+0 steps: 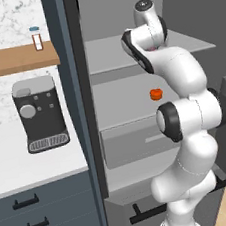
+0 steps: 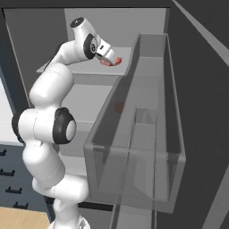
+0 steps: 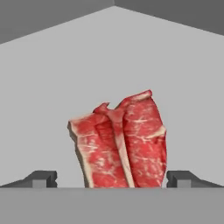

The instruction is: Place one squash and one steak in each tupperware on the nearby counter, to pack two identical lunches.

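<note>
A raw red steak [image 3: 120, 140] with a cream fatty edge lies on the upper grey fridge shelf [image 3: 52, 87]. My gripper [image 3: 112, 179] is open, and the steak's near end sits between the fingertips [image 3: 41, 178], clear of both. In the right base view the gripper [image 2: 109, 60] reaches down onto that shelf at the steak [image 2: 117, 61]. One round orange-red squash [image 1: 156, 94] rests on the shelf below. The white counter [image 1: 21, 167] lies left of the fridge. The tupperware is out of view.
The open fridge door with its clear bins [image 2: 147, 134] stands close on the right. A grey drawer [image 1: 134, 142] sits under the squash shelf. A coffee machine [image 1: 38, 114] stands on the counter, beneath a wooden wall shelf [image 1: 17, 59].
</note>
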